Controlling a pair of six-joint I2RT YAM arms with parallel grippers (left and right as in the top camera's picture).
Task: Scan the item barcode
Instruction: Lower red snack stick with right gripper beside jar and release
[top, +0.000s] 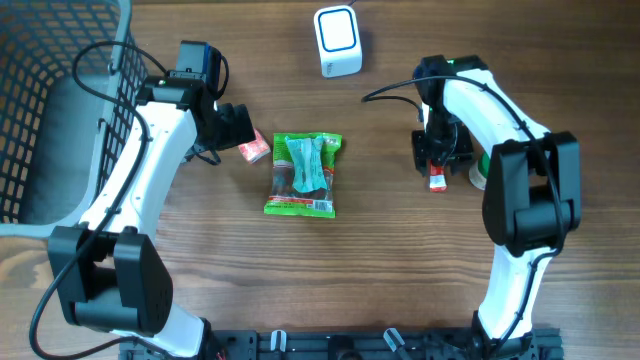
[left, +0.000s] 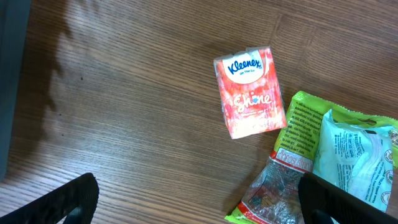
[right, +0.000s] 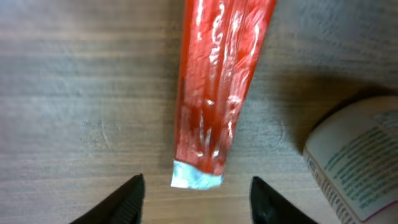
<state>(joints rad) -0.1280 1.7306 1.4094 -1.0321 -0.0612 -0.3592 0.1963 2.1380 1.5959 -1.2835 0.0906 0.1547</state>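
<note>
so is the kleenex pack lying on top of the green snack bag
No, the Kleenex pack lies flat on the wooden table beside the green snack bag, not on it.

- White, smooth shells on the long links of the left arm (top: 135, 175); boxy black housings at the joints.
- Same white-and-black scheme on the right arm (top: 500, 110), with a bulky black elbow block.
- Black cable (top: 95, 50) looped loosely off the left arm's upper link; thinner black lead (top: 385, 90) off the right arm's wrist end.
- Black module with a blue face (top: 197, 60) mounted at the left wrist.
- Small green light (top: 455, 63) on the right arm's top housing.
- Matte black fingertips (left: 68, 199) on the left jaws, broad and blunt in the left wrist view.
- Right jaws also black, tips (right: 124, 202) tapered to narrow points.
- Black base rail (top: 330, 345) with pale clips along the near bench edge.
</note>
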